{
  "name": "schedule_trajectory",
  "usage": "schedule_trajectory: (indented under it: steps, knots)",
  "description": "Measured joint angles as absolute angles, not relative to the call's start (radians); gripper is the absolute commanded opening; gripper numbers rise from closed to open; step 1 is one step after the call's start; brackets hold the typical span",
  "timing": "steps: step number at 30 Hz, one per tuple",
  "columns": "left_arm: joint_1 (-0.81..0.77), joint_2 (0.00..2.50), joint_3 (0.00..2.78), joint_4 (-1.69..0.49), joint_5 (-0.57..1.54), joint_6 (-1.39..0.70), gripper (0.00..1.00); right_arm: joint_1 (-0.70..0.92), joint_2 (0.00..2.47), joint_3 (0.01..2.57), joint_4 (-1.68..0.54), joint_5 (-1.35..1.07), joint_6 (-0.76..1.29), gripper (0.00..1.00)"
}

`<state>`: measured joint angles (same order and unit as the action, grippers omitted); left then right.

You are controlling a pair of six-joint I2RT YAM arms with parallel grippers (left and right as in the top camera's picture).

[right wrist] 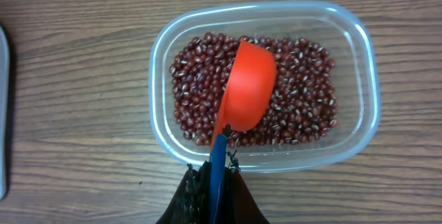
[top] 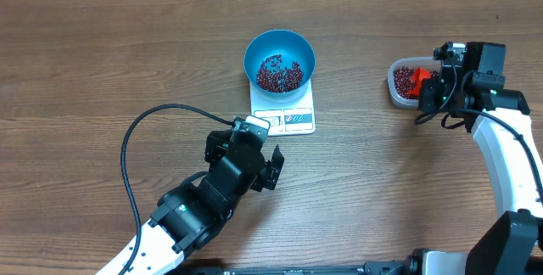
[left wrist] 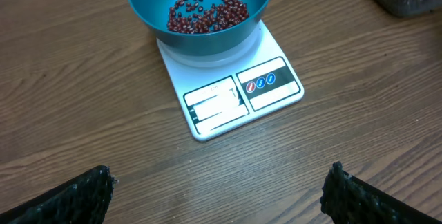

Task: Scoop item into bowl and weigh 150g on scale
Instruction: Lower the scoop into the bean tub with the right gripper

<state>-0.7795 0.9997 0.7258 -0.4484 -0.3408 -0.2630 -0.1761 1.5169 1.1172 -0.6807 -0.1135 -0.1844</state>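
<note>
Woodgrain tabletop (top: 102, 46) fills every view; the room beyond is out of frame. Our left gripper (left wrist: 217, 195) stands wide open, with the white scale (left wrist: 231, 103) and the blue bowl (left wrist: 153, 4) of red-brown beans (left wrist: 207, 13) just ahead of its jaws. Our right gripper (right wrist: 215, 186) pinches the orange scoop (right wrist: 248, 92) by its blue handle, its cup resting on beans in the clear tub (right wrist: 366, 92) ahead.
</note>
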Motion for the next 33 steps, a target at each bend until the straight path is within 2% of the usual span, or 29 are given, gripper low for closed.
schedule_trajectory:
  steps: [8, 22, 33]
  knots:
    - [-0.780, 1.000, 0.726, -0.448, -0.341, -0.263, 1.00, -0.176, 1.517, 1.117, -0.664, -0.052, -0.196, 0.04]
    - [-0.780, 1.000, 0.726, -0.448, -0.341, -0.263, 1.00, -0.176, 1.517, 1.117, -0.669, 0.051, -0.339, 0.04]
    - [-0.780, 1.000, 0.726, -0.449, -0.341, -0.263, 1.00, -0.176, 1.585, 1.117, -0.670, 0.050, -0.371, 0.04]
